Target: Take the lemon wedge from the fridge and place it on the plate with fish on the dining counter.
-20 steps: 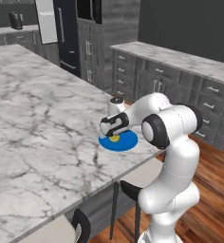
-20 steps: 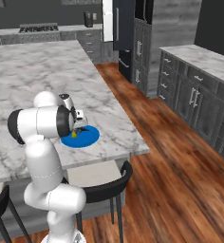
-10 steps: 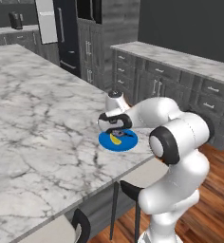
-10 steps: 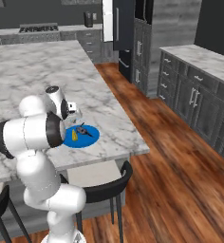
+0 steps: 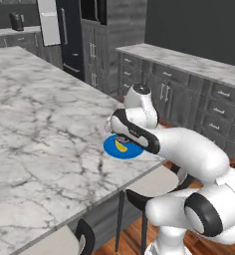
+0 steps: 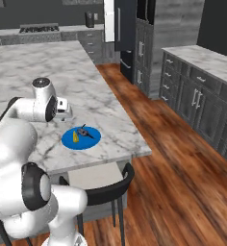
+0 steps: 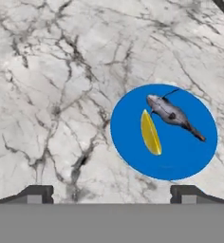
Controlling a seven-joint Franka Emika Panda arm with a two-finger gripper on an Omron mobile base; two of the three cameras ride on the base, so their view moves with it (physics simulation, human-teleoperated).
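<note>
The lemon wedge [image 7: 150, 132] lies free on the blue plate [image 7: 180, 152], next to the small grey fish [image 7: 173, 114]. The plate rests near the edge of the white marble dining counter [image 7: 47, 71]. My gripper [image 7: 113, 194] is open and holds nothing, hovering above the marble just beside the plate. From the right base view, the gripper [image 6: 63, 115] hangs to the left of and behind the plate [image 6: 89, 141], with the lemon wedge [image 6: 75, 137] and fish [image 6: 85, 131] on it. In the left base view my arm covers part of the plate [image 5: 112, 147]. The dark fridge [image 6: 126, 33] stands far back.
A fridge door [image 6: 109, 21] stands open at the back. Grey cabinets with a marble top [image 6: 202, 91] run along the right, across a wooden floor aisle. A dark stool [image 6: 103, 192] sits under the counter's edge below the plate.
The gripper has opened and let go of the lemon wedge, which now lies on the plate. The hand has pulled up and away from above the plate.
</note>
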